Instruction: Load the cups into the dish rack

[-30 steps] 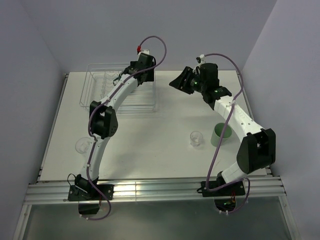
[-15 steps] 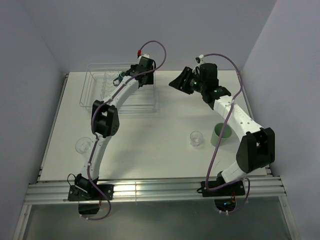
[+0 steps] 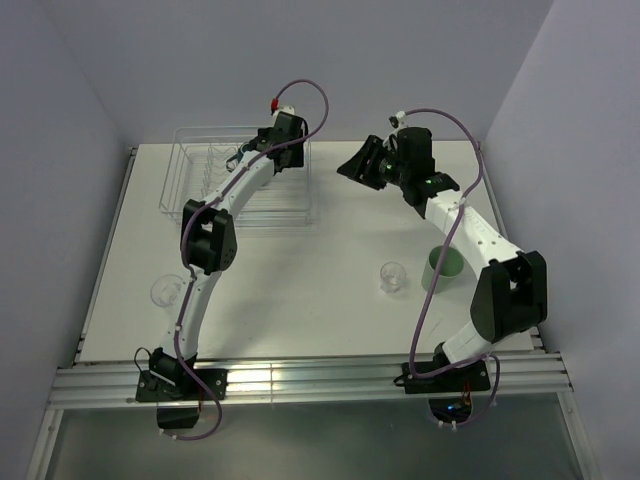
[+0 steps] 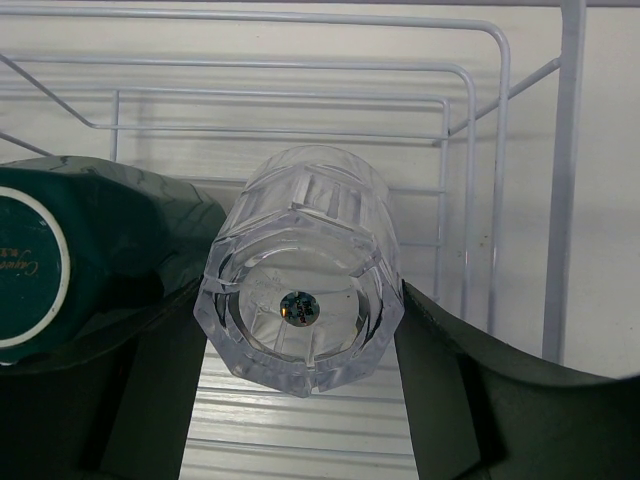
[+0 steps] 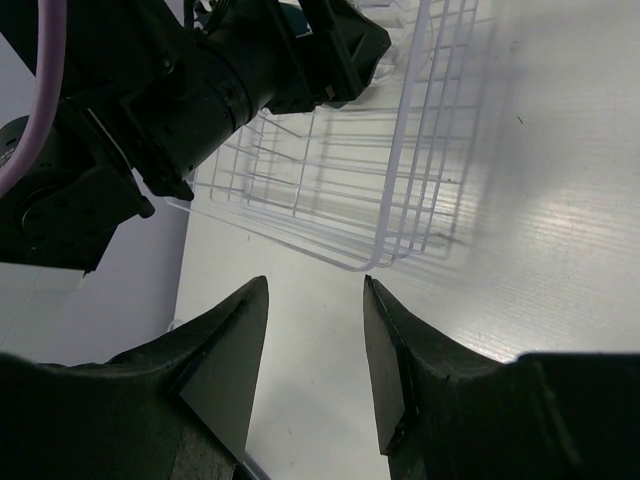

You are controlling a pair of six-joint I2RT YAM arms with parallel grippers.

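Note:
My left gripper (image 3: 239, 155) reaches into the clear wire dish rack (image 3: 190, 180) at the back left. In the left wrist view it (image 4: 300, 305) is shut on a clear glass tumbler (image 4: 300, 250), seen base-on, held over the rack wires (image 4: 470, 130). A dark green mug (image 4: 60, 260) with a cream base lies in the rack just left of the tumbler. My right gripper (image 3: 357, 166) is open and empty above the table, right of the rack; in its own view (image 5: 315, 285) only bare table shows between its jaws. A clear tumbler (image 3: 392, 277), a pale mint-green cup (image 3: 443, 268) and another clear tumbler (image 3: 165, 291) stand on the table.
The rack's near right corner (image 5: 390, 250) is just ahead of my right gripper. The left arm's forearm (image 3: 225, 195) crosses over the rack. The right arm's forearm (image 3: 470, 225) passes just behind the mint cup. An aluminium rail (image 3: 300, 378) runs along the table's front edge.
My left gripper has moved a little lower over the rack with the tumbler. The right gripper has shifted only slightly.

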